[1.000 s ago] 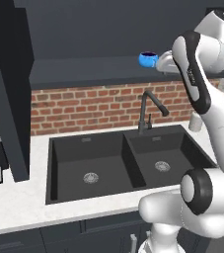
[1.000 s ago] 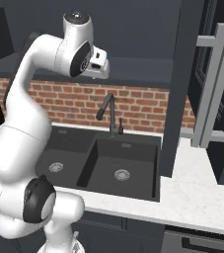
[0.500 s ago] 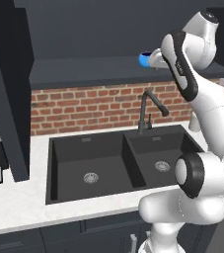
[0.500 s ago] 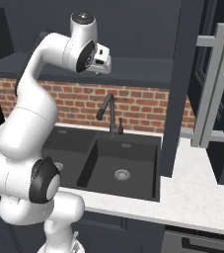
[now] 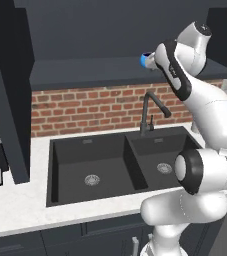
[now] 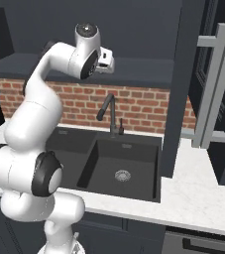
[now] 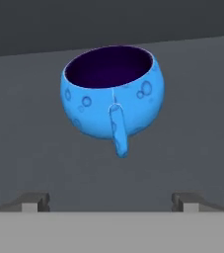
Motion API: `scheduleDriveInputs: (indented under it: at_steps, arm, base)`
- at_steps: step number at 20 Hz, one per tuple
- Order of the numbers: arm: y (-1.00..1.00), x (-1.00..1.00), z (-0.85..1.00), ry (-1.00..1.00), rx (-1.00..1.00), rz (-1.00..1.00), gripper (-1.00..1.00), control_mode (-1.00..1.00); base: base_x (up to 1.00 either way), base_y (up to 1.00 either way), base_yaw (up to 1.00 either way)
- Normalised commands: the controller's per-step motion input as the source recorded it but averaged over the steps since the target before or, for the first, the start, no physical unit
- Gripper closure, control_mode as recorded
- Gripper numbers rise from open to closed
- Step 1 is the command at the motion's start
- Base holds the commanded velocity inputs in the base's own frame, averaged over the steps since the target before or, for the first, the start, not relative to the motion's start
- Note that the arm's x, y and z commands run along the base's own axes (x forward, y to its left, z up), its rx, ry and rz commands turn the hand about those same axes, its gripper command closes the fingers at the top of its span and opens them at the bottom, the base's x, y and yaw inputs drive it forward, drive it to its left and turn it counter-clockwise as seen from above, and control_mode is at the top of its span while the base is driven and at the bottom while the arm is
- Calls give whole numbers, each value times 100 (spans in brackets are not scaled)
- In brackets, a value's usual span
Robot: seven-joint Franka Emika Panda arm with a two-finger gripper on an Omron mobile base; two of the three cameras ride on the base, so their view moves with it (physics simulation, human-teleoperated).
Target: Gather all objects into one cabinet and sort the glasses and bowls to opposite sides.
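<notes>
Glazed-looking bright-blue cup [image 7: 111, 94] with dimpled skin, matte charcoal shelf floor [image 7: 192, 118], rough brick backsplash [image 5: 85, 107], matte black sink [image 5: 110, 165]

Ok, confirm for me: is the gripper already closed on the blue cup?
No. In the hand view the blue cup sits ahead of the gripper, whose fingertips stand wide apart and clear of it.

I count one blue cup [image 7: 112, 92] on the cabinet shelf [image 5: 95, 70], its single handle [image 7: 118, 131] facing my camera. Below there is one sink [image 5: 105, 167] with two basins and two drains, one dark faucet [image 5: 152, 111], and two long pale bar handles [image 6: 214, 89] on the cabinet doors.
</notes>
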Motion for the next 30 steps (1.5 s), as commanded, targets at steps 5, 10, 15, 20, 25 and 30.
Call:
scheduleDriveInputs:
  at_steps: [5, 10, 15, 20, 25, 30]
  arm:
    - [0, 40, 1, 14, 0, 0, -100, -100]
    - [0, 38, 0, 13, 0, 0, -100, -100]
    - [0, 34, -13, 2, 0, 0, -100, -100]
    - [0, 28, -22, 0, 0, 0, -100, -100]
    - [0, 6, -18, 0, 0, 0, -100, -100]
    - [3, -1, -14, 0, 0, 2, -100, -100]
  base:
    - [0, 0, 0]
    - [0, 0, 0]
    - [0, 0, 0]
    - [0, 0, 0]
    - [0, 0, 0]
    - [0, 0, 0]
